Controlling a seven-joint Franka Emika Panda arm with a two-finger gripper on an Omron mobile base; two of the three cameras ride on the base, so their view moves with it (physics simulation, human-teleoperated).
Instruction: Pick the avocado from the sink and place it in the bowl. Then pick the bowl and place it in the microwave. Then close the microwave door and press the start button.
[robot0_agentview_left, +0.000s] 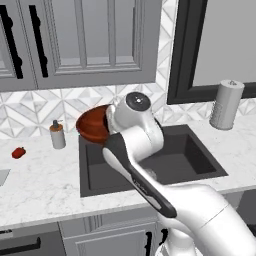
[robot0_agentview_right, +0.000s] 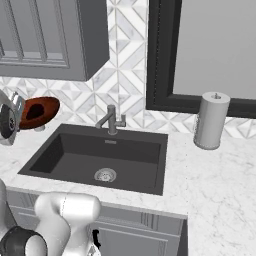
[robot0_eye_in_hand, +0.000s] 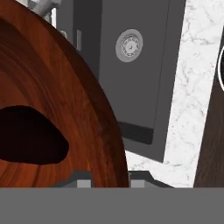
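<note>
- Bowl is lifted clear of the counter, above the back-left corner of the sink; it is roughly level, its hollow facing up.
- Avocado lies inside the bowl as a near-black oval against the glossy wood grain; in the right base view it reads as a dark patch in the bowl's hollow.
- Gripper: fingertips sit at the bowl's rim, one on each side of the wall, so the gripper is clamped on the bowl. The arm's wrist hides the grip in the left base view.
- Sink basin holds nothing but its round metal drain; faucet stands at the back edge.
- Soap bottle stands on the counter just left of the sink's back-left corner, below and left of the bowl.
- Small red item lies on the counter farther left, near the left edge of the left base view.
- Paper towel roll stands upright on the counter beyond the sink's back-right corner, against the dark window frame.
</note>
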